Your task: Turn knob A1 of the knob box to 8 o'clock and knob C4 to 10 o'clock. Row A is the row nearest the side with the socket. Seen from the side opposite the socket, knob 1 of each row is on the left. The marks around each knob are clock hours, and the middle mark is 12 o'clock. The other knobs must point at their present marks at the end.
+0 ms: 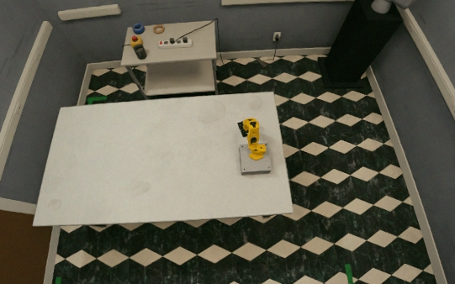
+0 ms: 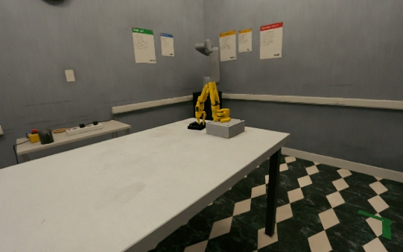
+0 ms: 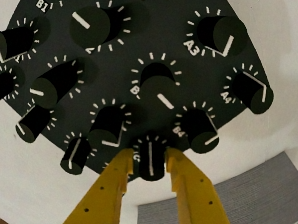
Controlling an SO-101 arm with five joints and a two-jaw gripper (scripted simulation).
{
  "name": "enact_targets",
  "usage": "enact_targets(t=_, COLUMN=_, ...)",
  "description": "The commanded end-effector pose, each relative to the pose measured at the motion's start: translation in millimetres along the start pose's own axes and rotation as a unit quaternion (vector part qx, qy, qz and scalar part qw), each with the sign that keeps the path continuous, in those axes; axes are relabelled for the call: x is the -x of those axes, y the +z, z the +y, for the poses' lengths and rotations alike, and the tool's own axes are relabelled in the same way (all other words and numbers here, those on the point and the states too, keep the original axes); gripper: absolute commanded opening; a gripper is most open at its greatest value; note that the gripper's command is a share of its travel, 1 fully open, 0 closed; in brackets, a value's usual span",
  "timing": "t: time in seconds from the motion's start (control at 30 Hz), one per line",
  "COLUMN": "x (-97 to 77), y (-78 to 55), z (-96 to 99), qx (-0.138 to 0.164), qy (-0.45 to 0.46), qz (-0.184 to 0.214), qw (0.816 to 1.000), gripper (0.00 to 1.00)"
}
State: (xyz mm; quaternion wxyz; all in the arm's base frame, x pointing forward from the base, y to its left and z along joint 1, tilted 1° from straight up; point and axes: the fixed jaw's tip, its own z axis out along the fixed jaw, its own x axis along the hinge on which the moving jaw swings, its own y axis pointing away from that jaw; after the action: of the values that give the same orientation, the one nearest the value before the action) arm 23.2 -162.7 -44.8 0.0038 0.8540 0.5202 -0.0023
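Observation:
The black knob box (image 1: 240, 128) (image 2: 195, 127) (image 3: 117, 62) sits on the table beside the arm's base. My gripper (image 2: 201, 123) (image 3: 150, 156) is slightly open, with its two yellow fingertips on either side of knob C4 (image 3: 154, 169) at the box's edge. A narrow gap shows at the knob's sides, and I see no clear contact. The white line of C4 points to the top of the wrist view. Knob B4 (image 3: 201, 142) is just right of the fingers, and knob C3 (image 3: 102, 135) is to their upper left. Knob A1 is outside the wrist view.
Knobs A4 (image 3: 262, 102), A3 (image 3: 231, 37) and B3 (image 3: 160, 90) stand above and right of the fingers in the wrist view. Knob D3 (image 3: 73, 162) is left of them. The grey base block (image 1: 250, 165) (image 2: 226, 129) (image 3: 225, 200) lies close to the box.

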Motion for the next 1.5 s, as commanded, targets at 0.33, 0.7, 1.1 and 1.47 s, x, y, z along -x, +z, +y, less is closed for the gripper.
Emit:
enact_targets(t=0.33, x=-2.2, y=1.3, z=-1.0, qx=-0.003, qy=0.003, qz=0.006, qw=1.000, gripper=0.10)
enact_targets(t=0.7, x=-2.2, y=1.3, z=-3.2, qx=-0.003, qy=0.003, qz=0.006, qw=1.000, gripper=0.10)
enact_targets(t=1.1, x=-2.2, y=1.3, z=-3.2, qx=-0.003, qy=0.003, qz=0.006, qw=1.000, gripper=0.08)
enact_targets(t=1.47, x=-2.2, y=1.3, z=-3.2, qx=-0.003, qy=0.003, qz=0.006, qw=1.000, gripper=0.03)
